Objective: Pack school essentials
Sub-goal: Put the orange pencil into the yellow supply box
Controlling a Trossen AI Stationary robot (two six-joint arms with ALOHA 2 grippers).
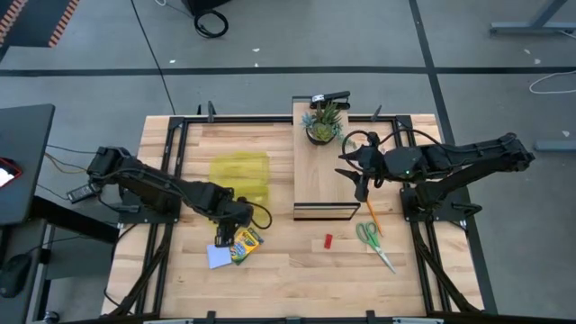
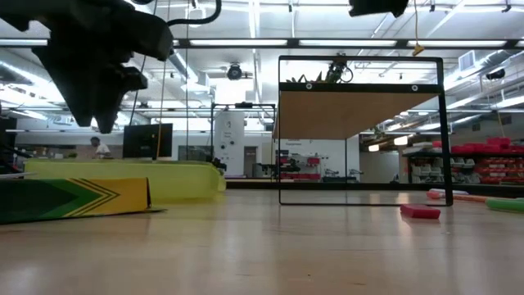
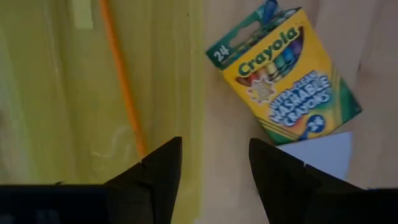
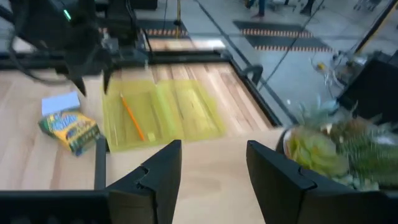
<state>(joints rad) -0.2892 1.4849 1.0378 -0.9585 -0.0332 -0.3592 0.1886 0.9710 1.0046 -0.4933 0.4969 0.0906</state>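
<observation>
The left gripper's (image 3: 214, 171) fingers (image 3: 158, 174) stand apart with nothing between them, hanging just above the wooden surface (image 1: 279, 270) at the near edge of the yellow translucent case (image 1: 241, 177). Through the case wall an orange pencil (image 3: 123, 78) shows lying inside, so I would judge one item already packed. Just past those fingers the yellow-green crayon box (image 1: 246, 243) lies flat on the surface, outside the case, with the pale blue notepad (image 1: 217, 256) tucked partly under it.

The right gripper (image 4: 214, 168) is also spread and empty; it hovers over the raised wooden shelf (image 1: 319, 171), close to the small potted plant (image 1: 323, 123) at its far end.

Farther out on the right arm's side, the rest is waiting on the surface: a second orange pencil (image 1: 373, 219) beside the shelf's front corner, the green-handled scissors (image 1: 372, 240) just in front of it, and the little red block (image 1: 328, 240) between the scissors and the crayon box. I cannot make out a purple pen anywhere.

By my reckoning the job is at an early stage: one pencil in the case, while crayons, notepad, scissors, block and the other pencil are left. The crayon box, nearest the left fingers, looks the likely next pick.
</observation>
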